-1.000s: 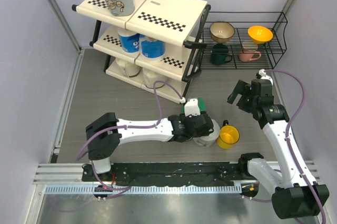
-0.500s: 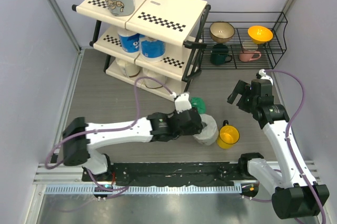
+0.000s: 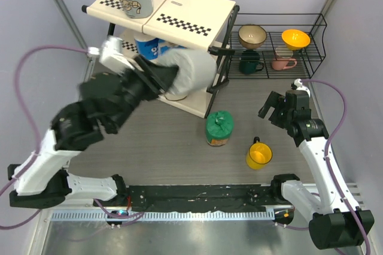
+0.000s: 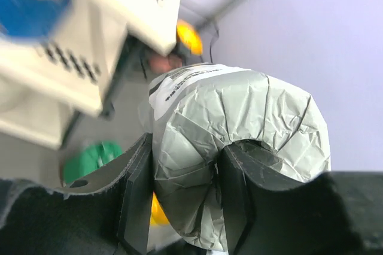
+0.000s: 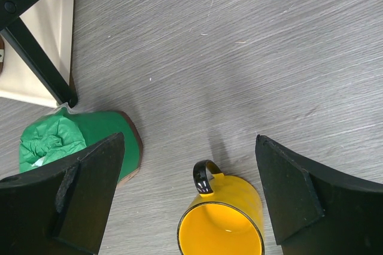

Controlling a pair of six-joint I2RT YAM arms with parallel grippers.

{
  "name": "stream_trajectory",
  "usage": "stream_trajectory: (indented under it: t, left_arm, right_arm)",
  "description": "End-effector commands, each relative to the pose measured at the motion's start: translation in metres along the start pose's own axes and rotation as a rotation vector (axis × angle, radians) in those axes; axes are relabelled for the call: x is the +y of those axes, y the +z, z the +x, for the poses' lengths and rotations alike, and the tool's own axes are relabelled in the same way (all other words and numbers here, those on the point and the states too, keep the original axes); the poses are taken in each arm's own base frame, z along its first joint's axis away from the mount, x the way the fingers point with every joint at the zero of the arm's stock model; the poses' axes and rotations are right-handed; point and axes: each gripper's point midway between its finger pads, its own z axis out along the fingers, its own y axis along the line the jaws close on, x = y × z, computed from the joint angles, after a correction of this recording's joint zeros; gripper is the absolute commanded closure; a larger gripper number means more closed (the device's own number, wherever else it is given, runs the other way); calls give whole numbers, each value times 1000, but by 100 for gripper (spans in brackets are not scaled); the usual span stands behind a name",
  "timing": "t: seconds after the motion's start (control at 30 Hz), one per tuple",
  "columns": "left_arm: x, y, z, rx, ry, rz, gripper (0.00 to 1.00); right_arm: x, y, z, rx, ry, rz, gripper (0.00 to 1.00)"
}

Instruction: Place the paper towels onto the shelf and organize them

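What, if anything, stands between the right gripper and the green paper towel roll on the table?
Nothing visible does: bare table lies between the open right gripper and the green roll. The yellow mug stands off to one side.

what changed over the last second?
The left gripper closed on the grey roll beside the green roll, then carried it up and back to the shelf front. Unchanged: green roll, yellow mug, right gripper.

Robot lab booth: plain walls (image 3: pixel 36 93), aluminium rail (image 3: pixel 66 197).
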Motion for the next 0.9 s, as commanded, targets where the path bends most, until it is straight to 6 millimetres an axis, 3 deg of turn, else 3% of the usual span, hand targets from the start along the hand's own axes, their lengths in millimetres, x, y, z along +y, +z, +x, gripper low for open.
stream_trajectory:
  t: [0.0,0.03,0.07,0.17,0.37,0.4,0.6,0.87]
  left_arm:
    - [-6,-28,-99,-244,87,-26,53]
    - [-9,-22,-106,-268,107,-45,53]
    - [-15,-35,-134,-335,128,-46,53]
    - [-24,-33,-162,-422,172,-69,52]
    - [-37,-9,-190,-503,189,-69,51]
    - [-30,9,-191,-495,190,-84,51]
    - [2,67,-201,-457,142,-104,51]
    - [32,97,-203,-398,106,-112,51]
  right_arm:
    - [9,-5,-9,-26,10,-36,4]
    - [10,-5,-10,-26,12,-38,4]
    - [10,-5,-10,-26,12,-38,4]
    - [10,-7,-11,-30,13,-40,4]
    - [7,-8,-13,-40,0,-26,4]
    - [7,-9,-14,-42,-3,-24,4]
    - [6,-10,-18,-48,-21,-17,4]
    - [4,-6,-15,-37,-25,-5,4]
